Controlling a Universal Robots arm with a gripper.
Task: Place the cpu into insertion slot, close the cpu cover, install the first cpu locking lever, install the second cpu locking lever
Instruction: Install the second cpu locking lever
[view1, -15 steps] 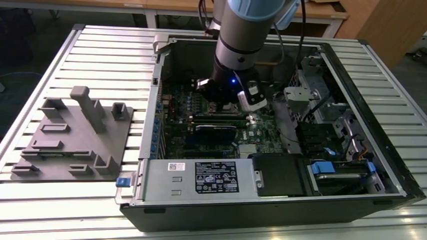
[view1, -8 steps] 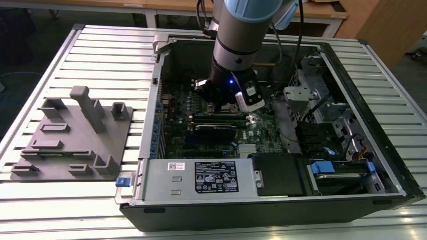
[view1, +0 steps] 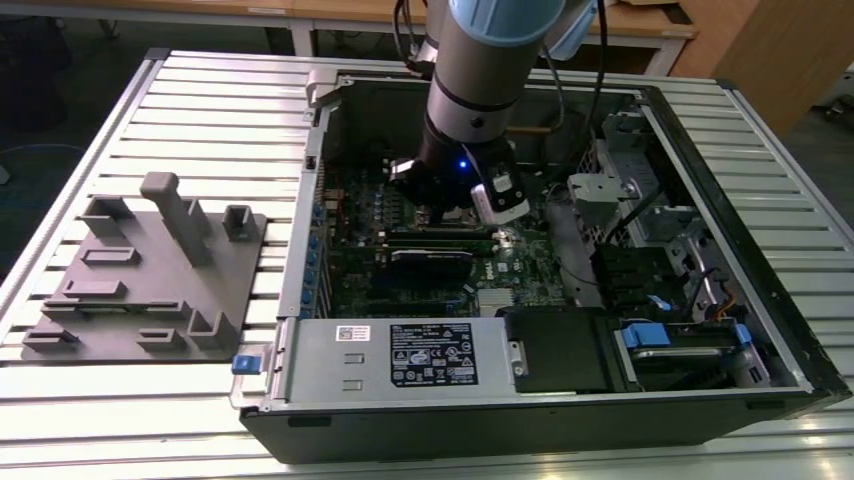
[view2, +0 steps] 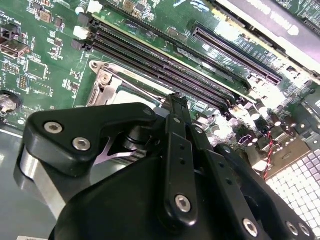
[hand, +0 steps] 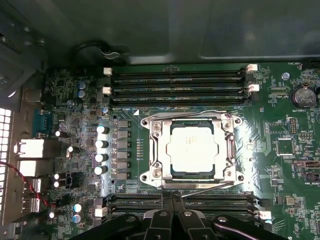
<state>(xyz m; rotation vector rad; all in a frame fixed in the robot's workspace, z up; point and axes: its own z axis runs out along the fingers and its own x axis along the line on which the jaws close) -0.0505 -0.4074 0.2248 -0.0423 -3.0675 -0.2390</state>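
Just beyond the pincer (hand: 172, 200), whose fingers are pressed together, the cpu (hand: 192, 150) sits under the shut cpu cover (hand: 156, 150), so the levers seem the job now.

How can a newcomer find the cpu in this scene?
Look inside the open computer case at the green motherboard. Between the black memory slot banks sits a silver cpu cover; the cpu is the dull silver square showing through its window.

The cpu (hand: 192, 152) sits flat in the motherboard (hand: 280, 125) socket, framed by the closed cpu cover (hand: 156, 150). Memory slots (hand: 177, 85) run at twelve o'clock of it; the gripper (hand: 171, 200), fingers together, lies at six o'clock, over the lower memory slots (hand: 220, 202).
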